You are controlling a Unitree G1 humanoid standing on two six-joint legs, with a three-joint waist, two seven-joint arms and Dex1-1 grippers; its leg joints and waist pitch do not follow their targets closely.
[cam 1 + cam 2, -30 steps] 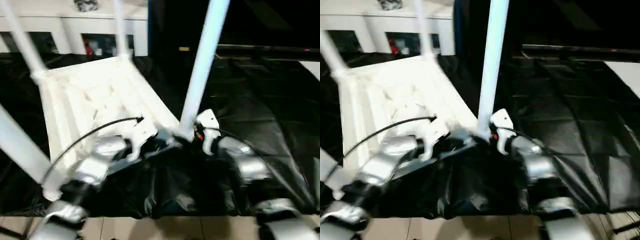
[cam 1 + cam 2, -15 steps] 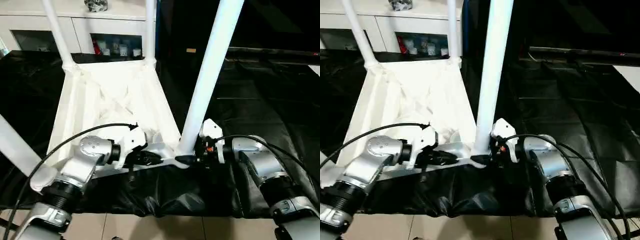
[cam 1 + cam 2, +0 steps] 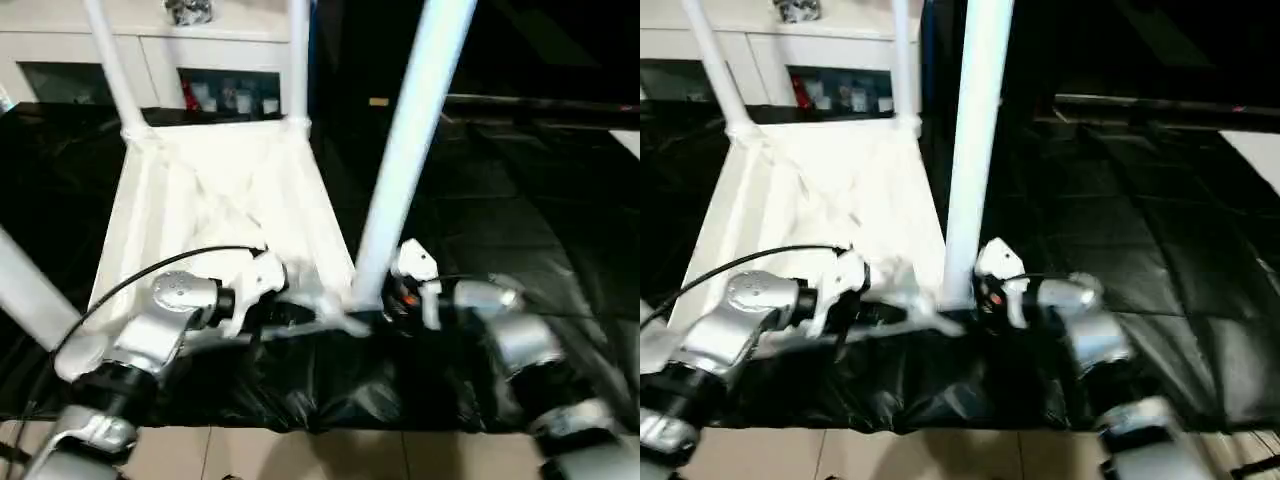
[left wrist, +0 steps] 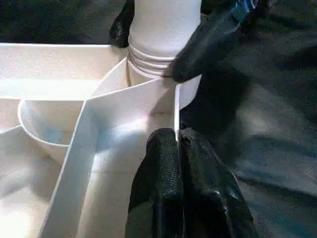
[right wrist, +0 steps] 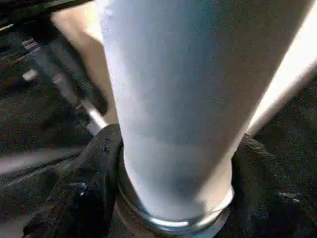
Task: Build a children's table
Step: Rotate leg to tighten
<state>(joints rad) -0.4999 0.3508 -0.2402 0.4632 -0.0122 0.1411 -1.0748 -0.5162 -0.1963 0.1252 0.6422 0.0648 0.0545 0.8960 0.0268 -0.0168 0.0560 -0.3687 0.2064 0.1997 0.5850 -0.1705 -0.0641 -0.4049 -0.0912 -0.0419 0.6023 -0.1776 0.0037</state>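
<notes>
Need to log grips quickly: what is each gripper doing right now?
Left gripper: shut on the tabletop rim.
Right gripper: jaws around the near leg base; grip cannot be told.

A white glass-doored cabinet [image 3: 150, 70] stands behind black sheeting [image 3: 500, 200] over tiled floor [image 3: 300, 455].

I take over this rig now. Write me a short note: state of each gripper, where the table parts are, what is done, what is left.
Left gripper: shut on the tabletop rim beside the near right socket.
Right gripper: its fingers sit on both sides of the near right leg, at its base.
Tabletop lies upside down on the black cover.
Done: four legs stand in the corner sockets.
Left: check that this leg is seated, then turn the table over.
</notes>
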